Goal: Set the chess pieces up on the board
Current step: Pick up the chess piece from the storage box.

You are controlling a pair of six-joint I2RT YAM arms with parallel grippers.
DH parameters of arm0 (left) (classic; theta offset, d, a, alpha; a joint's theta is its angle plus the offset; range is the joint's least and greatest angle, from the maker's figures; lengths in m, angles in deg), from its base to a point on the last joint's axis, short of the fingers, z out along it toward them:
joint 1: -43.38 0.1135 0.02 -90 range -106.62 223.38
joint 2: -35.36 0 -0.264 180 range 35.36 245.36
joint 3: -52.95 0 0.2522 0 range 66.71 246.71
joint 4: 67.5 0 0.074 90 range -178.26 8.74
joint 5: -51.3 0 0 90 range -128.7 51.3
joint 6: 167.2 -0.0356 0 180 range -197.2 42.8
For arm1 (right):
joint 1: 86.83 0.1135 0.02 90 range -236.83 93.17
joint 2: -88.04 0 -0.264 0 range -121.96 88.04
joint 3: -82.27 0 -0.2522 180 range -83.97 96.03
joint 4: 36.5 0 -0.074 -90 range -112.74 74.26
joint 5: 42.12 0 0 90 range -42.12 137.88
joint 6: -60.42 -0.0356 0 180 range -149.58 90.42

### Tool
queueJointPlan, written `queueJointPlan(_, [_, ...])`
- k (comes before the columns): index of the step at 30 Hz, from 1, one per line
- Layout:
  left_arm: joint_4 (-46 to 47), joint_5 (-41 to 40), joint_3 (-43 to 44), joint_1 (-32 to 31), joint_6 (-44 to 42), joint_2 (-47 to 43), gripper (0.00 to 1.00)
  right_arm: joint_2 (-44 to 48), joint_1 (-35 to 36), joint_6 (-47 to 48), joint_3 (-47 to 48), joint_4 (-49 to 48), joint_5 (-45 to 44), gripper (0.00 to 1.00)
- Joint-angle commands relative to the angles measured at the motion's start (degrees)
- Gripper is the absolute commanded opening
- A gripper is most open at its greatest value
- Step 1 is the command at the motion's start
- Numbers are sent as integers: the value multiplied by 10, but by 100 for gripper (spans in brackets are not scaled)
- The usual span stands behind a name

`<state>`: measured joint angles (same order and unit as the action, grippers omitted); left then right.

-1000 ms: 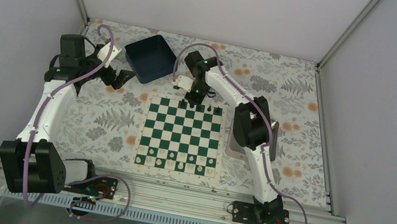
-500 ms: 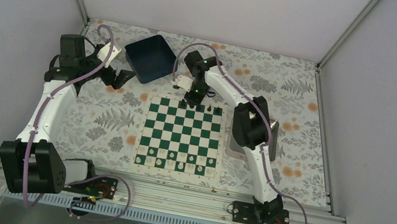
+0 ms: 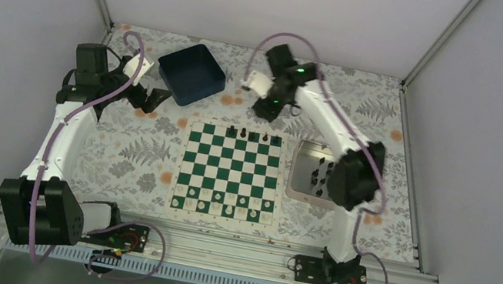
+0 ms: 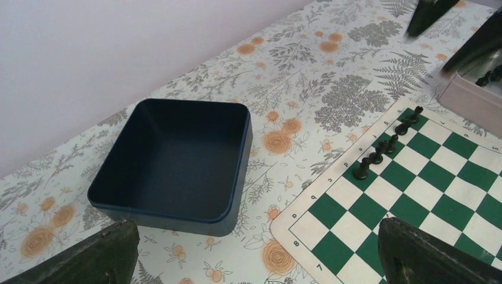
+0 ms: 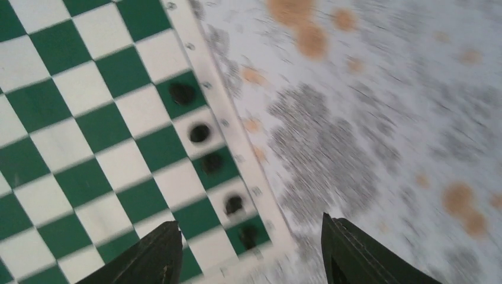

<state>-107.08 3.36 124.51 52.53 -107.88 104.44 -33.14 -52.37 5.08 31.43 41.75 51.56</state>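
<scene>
Floral-patterned cloth covers the tabletop (image 3: 129, 155), which is closed in by plain pale walls. The board (image 3: 229, 173) lies flat at the middle of the tabletop. Five black chess pieces (image 3: 254, 136) stand upright in a line on the row along its far edge, reaching to its far right corner. White pieces (image 3: 222, 203) stand along its near edge. More black pieces lie in a silver tray (image 3: 301, 186) just beside the board's right edge. A dark blue bin (image 3: 192, 74) sits toward the tabletop's far edge, beyond the board's far left corner.

The left tool (image 3: 160, 99) hangs just beside the bin's near left corner, released, its fingers (image 4: 89, 260) spread wide with nothing between them. The right tool (image 3: 263, 109) hovers over bare cloth just past the board's far edge. It too is released, its fingers (image 5: 157, 254) well apart and holding nothing. Its wrist view is blurred.
</scene>
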Motion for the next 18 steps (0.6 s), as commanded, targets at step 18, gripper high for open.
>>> queueJointPlan(18, [-1, 20, 2, -1, -9, -5, 100, 407, -330, 55, -512, -144, 46, 62])
